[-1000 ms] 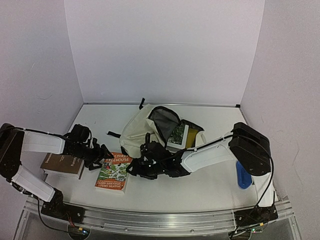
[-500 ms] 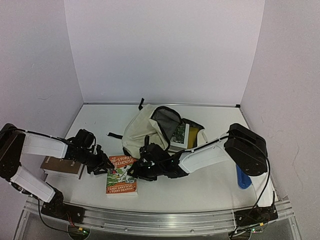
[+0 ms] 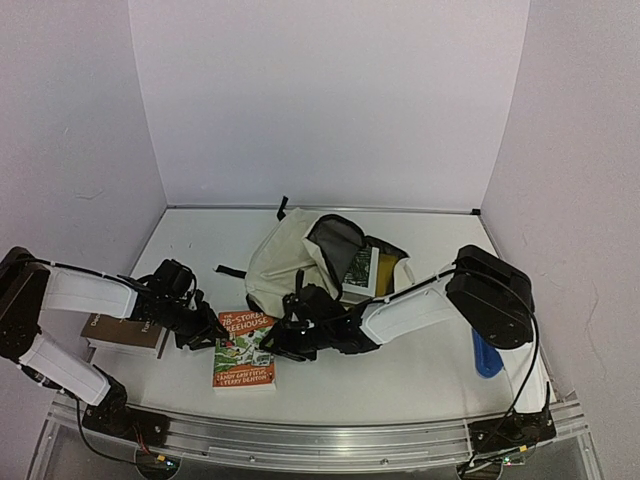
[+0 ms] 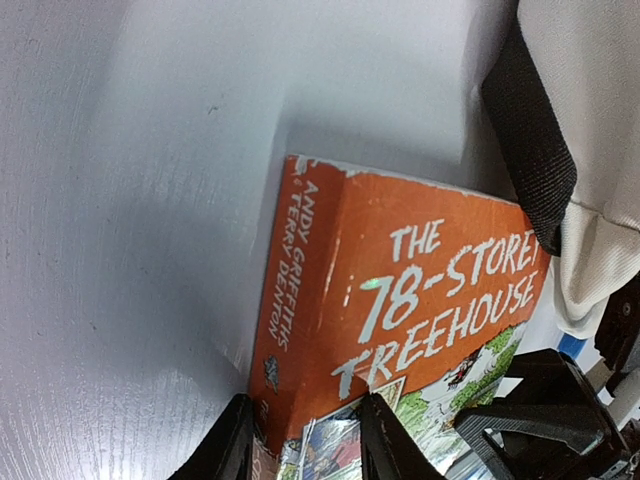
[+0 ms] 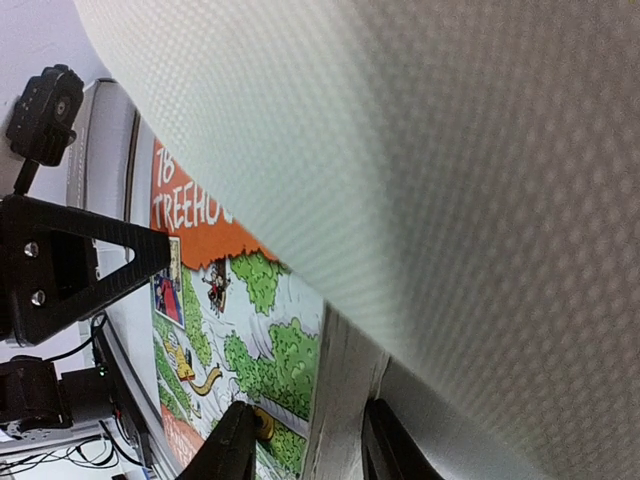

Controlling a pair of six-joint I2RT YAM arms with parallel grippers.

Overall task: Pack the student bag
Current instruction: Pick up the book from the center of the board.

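Near the table's (image 3: 420, 375) middle, orange Treehouse book (image 3: 243, 350) lies flat; left gripper (image 3: 210, 331) pinches its spine edge; right gripper (image 3: 277, 341) pinches its page edge; student bag (image 3: 283, 262) sits just beyond, mouth open.

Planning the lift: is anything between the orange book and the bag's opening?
Nothing loose: only the cream side of the bag and the right gripper holding the orange book. Another book sits in the opening.

Top view looks down from behind — both wrist views crowd the same orange book (image 4: 420, 290).
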